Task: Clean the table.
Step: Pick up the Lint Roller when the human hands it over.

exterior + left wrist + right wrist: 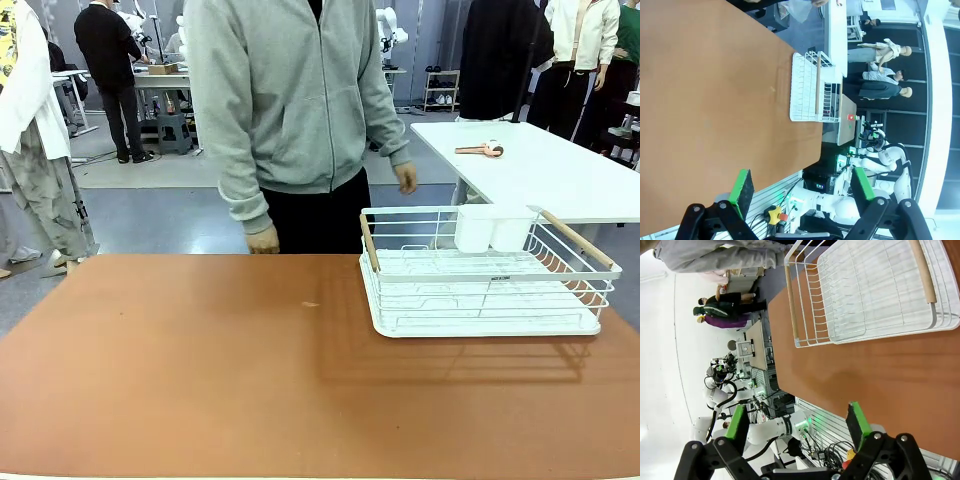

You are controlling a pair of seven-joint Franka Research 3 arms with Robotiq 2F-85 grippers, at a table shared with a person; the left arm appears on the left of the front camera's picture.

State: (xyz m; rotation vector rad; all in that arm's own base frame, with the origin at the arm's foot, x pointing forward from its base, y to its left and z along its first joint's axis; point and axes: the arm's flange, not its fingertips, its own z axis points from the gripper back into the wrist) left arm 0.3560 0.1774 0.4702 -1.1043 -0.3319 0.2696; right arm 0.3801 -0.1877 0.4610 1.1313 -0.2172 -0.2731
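Left gripper, right gripper: jaws wide, above the table edge

The surface runs off the bottom and both sides of the front view. The person is cut off above the shoulders, with the legs hidden behind the far edge. A pale speck is too small to identify, and the label on the rack is too small to read.

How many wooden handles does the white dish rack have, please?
2: the left handle on the dish rack's left end, the right handle on its right end.
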